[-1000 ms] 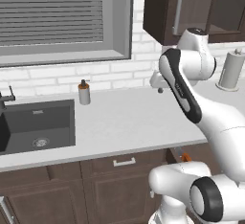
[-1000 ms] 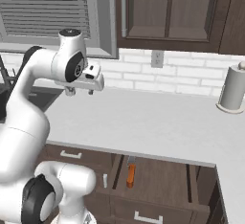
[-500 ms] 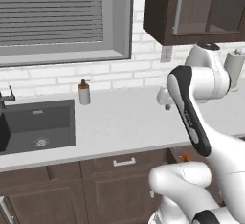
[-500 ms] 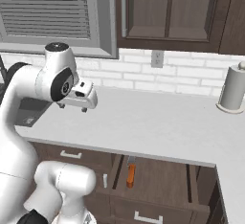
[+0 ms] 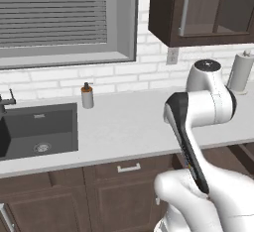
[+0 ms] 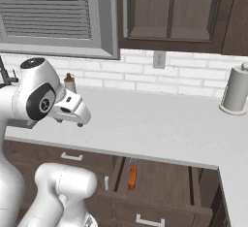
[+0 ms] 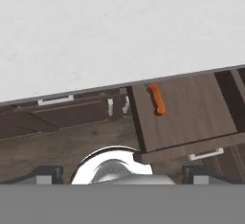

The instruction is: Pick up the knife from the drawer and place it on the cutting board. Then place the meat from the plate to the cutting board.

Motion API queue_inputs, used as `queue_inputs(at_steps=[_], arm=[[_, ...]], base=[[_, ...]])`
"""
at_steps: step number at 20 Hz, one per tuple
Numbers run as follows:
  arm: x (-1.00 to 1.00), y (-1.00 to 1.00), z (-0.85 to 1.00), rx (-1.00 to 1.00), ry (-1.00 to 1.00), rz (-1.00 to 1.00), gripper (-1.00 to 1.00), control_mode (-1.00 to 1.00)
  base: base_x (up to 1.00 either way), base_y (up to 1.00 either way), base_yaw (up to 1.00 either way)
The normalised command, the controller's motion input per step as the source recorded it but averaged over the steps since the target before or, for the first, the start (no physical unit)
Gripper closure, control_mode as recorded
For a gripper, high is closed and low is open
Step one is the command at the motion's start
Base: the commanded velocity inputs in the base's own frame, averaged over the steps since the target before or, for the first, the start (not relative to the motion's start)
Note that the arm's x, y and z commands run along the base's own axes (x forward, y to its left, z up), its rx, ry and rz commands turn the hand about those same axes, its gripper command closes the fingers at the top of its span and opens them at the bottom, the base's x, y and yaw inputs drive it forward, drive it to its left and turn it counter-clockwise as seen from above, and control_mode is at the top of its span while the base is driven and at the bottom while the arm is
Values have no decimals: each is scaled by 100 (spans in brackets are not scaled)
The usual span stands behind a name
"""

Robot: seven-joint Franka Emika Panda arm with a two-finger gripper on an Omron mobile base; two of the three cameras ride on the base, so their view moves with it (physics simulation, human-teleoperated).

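Two finger tips of the gripper (image 6: pixel 70 122) spread wide, empty, above the counter (image 6: pixel 160 129) (knife (image 7: pixel 156 98) lies in the open drawer (image 7: pixel 191 108)).

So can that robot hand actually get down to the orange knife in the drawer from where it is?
Probably yes. The drawer stands pulled open, the knife lies bare near its counter end, partly under the counter edge, and the hand hovers above the counter with nothing between.

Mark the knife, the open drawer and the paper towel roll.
knife (image 7: pixel 156 98): hand view, on the orange handle.
drawer (image 6: pixel 162 182): right base view, on its bare wooden floor.
paper towel roll (image 6: pixel 236 89): right base view, mid-roll.
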Motion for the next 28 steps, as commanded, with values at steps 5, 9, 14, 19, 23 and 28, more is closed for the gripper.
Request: queue_inputs(at_steps=[5,9,14,19,23,28], arm=[[-14,2,-9,-3,0,-6,-100,100],[0,0,0,0,0,0,-100,100],[0,0,0,0,0,0,-100,100],[0,0,0,0,0,0,-100,100],[0,0,0,0,0,0,-100,100],[0,0,0,0,0,0,-100,100]], base=[[0,7,0],[0,33,-2],[0,46,-10],[0,24,-33],[0,41,-43],[0,67,-48]])
